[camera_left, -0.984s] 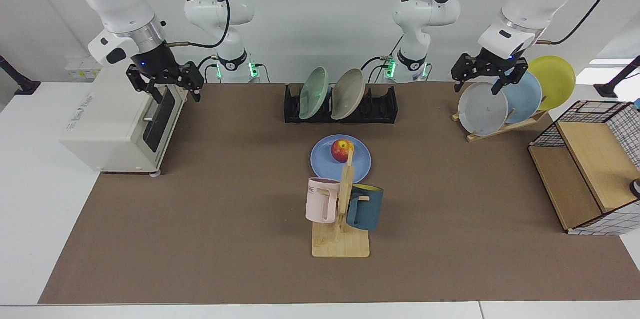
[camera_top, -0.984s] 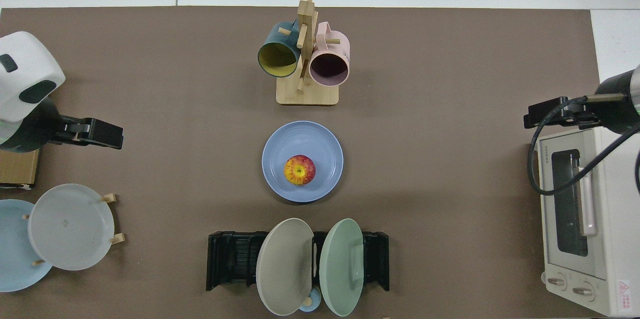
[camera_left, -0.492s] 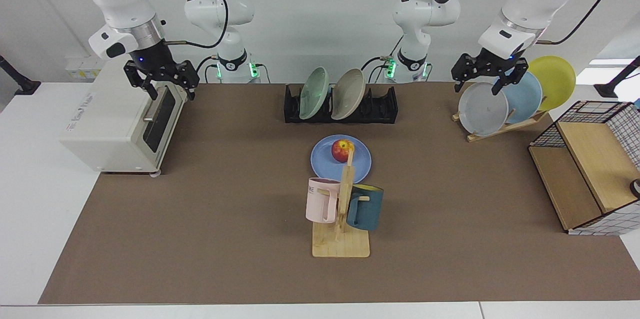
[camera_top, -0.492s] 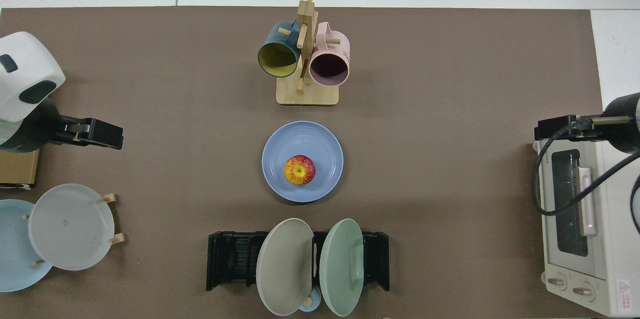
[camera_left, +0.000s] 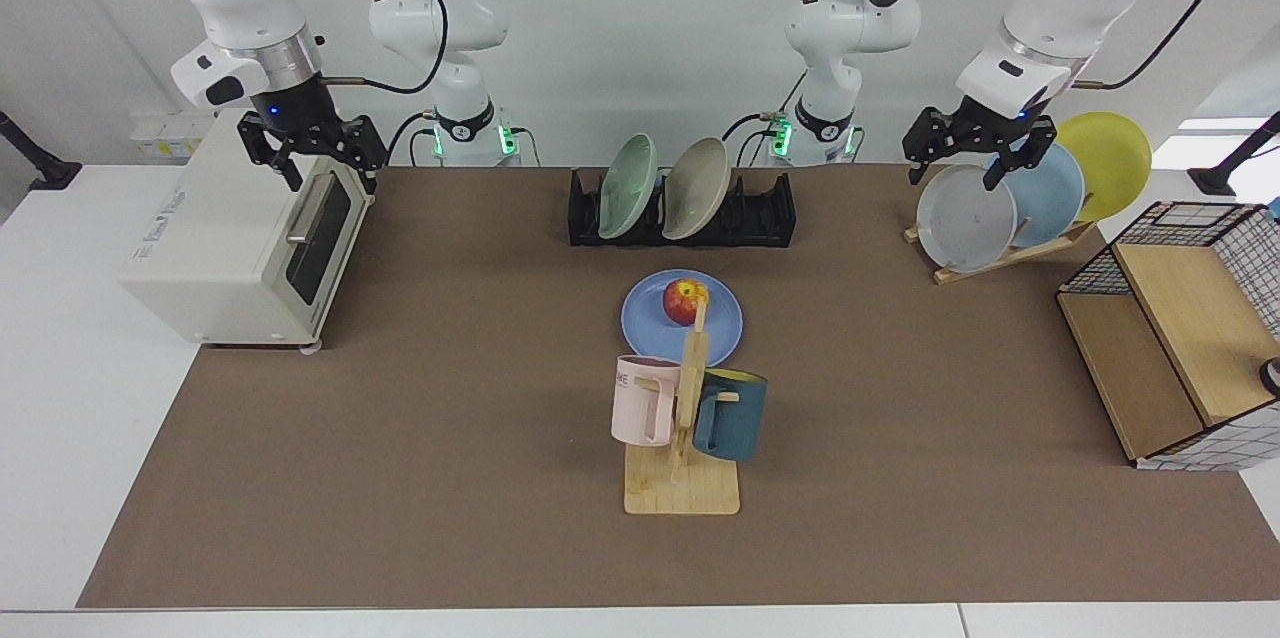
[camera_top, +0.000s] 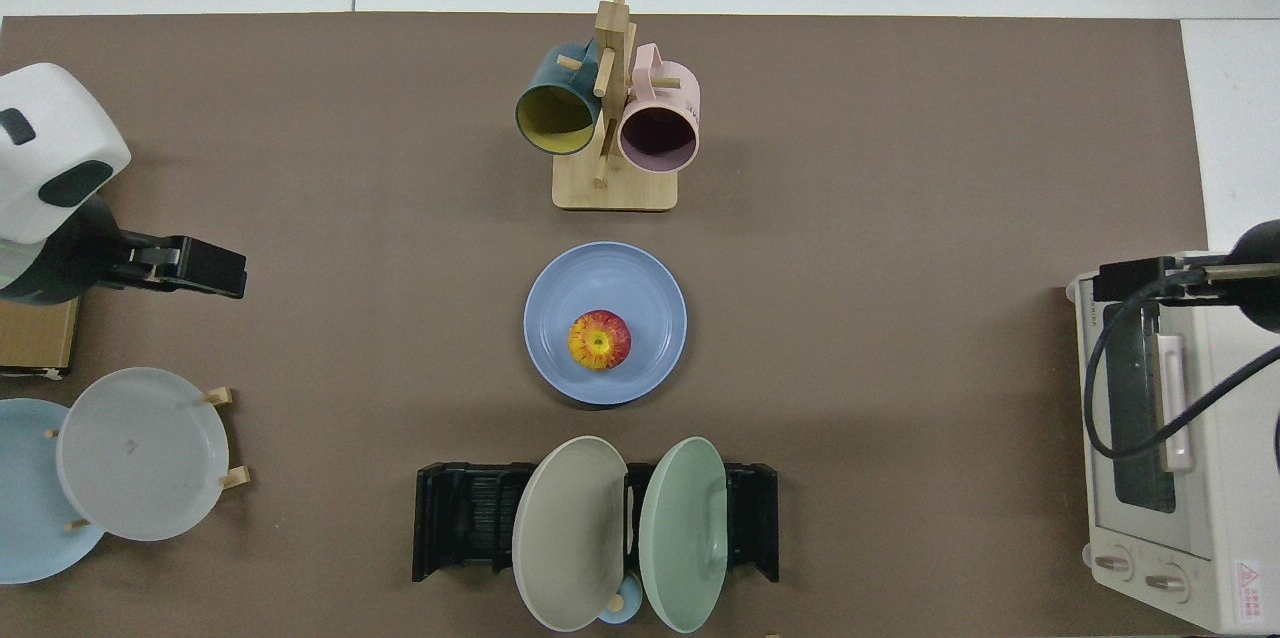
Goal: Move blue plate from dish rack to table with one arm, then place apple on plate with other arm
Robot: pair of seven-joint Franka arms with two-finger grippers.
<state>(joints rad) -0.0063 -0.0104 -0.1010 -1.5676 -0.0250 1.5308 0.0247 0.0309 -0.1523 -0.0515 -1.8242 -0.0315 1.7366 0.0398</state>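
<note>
Periwinkle-blue, the blue plate (camera_top: 640, 288) lies flat on the brown surface (camera_left: 450, 438), between the dish rack (camera_left: 770, 213) and a wooden mug stand (camera_left: 682, 478). Its shallow well keeps the apple (camera_top: 599, 339) from rolling. Both task steps appear complete. The right gripper (camera_left: 308, 156) hangs over the toaster oven (camera_left: 215, 253), fingers released and empty. The left gripper (camera_left: 968, 155) hovers above a grey plate (camera_left: 965, 218), fingers likewise released.

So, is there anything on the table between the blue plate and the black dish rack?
No. In the top view, only bare brown table separates the blue plate from the dish rack.
</note>
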